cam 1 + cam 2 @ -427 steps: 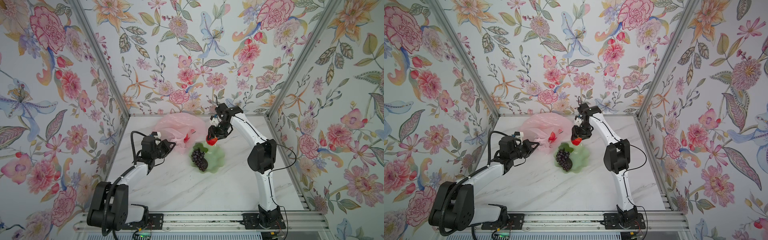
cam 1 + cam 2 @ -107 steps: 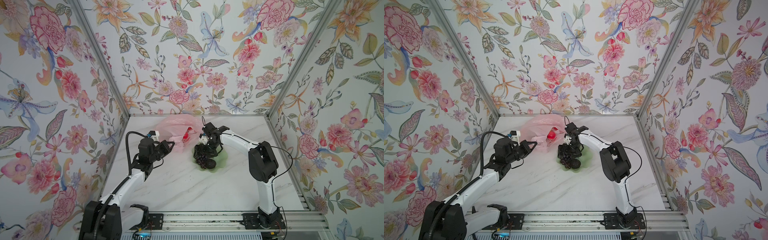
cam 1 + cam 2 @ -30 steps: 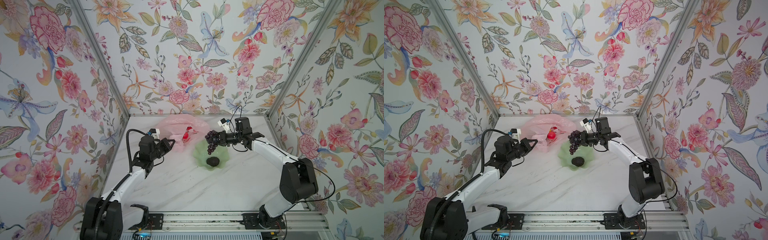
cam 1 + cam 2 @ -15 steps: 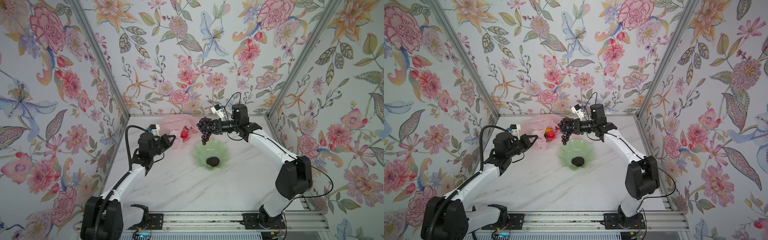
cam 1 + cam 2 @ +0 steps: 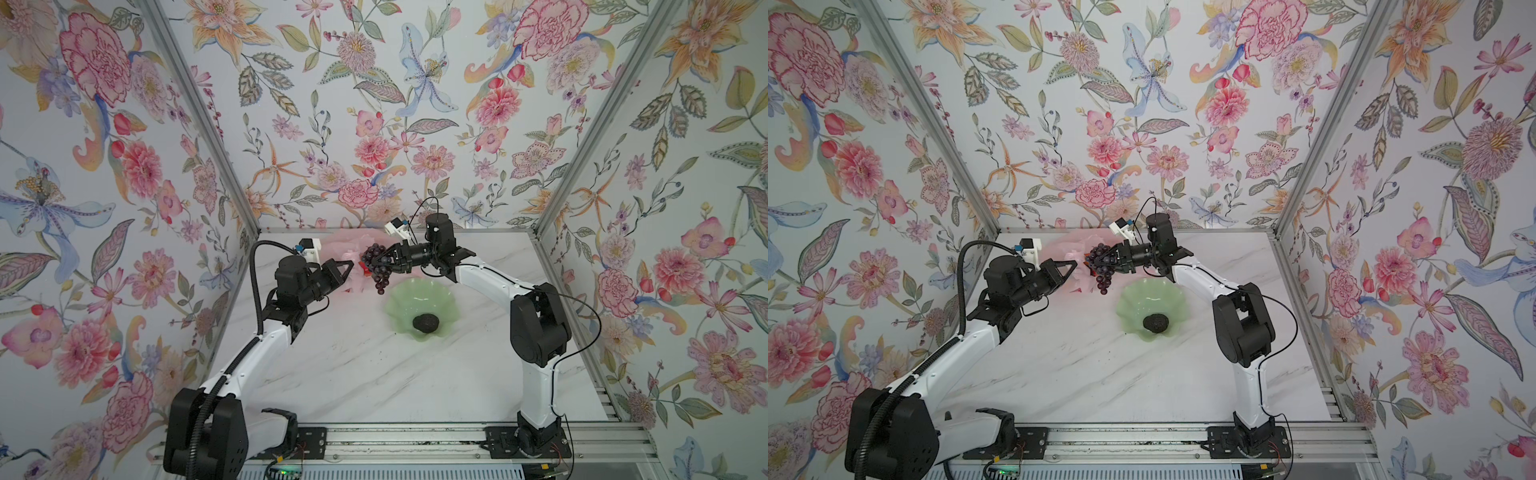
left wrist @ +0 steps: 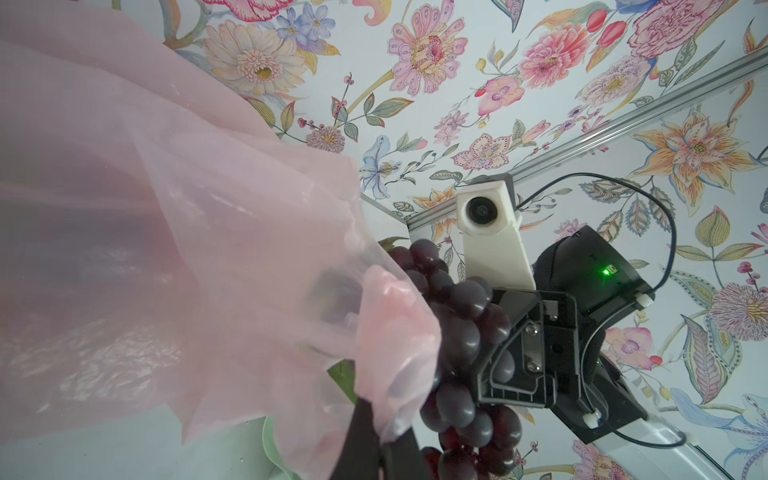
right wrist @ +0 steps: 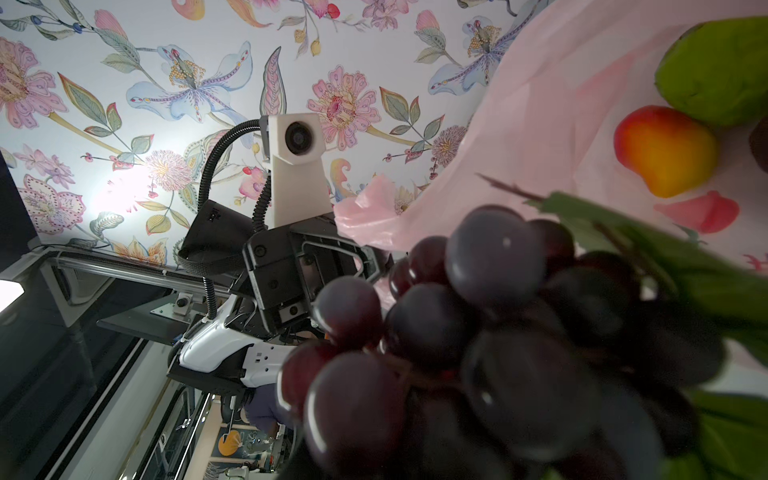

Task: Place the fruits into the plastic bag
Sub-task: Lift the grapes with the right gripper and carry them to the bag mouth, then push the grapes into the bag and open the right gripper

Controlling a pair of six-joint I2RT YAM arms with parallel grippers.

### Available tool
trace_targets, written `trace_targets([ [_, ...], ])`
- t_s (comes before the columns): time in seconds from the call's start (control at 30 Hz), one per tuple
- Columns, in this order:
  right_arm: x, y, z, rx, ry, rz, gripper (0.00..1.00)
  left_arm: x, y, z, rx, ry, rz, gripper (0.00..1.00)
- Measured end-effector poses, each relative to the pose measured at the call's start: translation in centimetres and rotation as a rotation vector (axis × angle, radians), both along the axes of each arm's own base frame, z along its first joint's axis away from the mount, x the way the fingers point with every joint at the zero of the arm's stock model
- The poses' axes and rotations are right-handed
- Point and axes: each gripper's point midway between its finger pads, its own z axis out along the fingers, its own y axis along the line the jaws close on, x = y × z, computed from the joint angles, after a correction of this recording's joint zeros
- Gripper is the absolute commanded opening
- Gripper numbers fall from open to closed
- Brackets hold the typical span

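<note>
Where the right gripper [image 5: 379, 261] pinches the dark purple grape bunch [image 5: 377, 272], the bunch hangs with its long axis vertical, tip down, at the mouth of the pale pink plastic bag [image 5: 341, 249], just off the back-left rim of the pale green scalloped dish [image 5: 442, 293]. The left gripper [image 5: 348, 266] is clamped on the bag's rim.

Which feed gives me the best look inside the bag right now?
The right wrist view: it looks into the bag, where a green fruit and a mango lie on the pink plastic. In both top views the grapes hide most of its mouth. The left wrist view shows only its cloudy outside.
</note>
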Motion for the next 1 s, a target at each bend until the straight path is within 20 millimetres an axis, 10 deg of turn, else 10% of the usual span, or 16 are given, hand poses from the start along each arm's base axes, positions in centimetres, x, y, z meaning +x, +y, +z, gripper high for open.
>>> trace_targets([
  [0.5,4.2,1.3,-6.7,0.049,0.309,0.005,0.23,-0.2,-0.9,0.8,0.046,-0.038,-0.077,0.00],
  [1.0,10.4,0.6,-7.1,-0.221,0.326,-0.247,0.23,-3.5,-7.5,1.4,0.108,-0.098,-0.373,0.00],
])
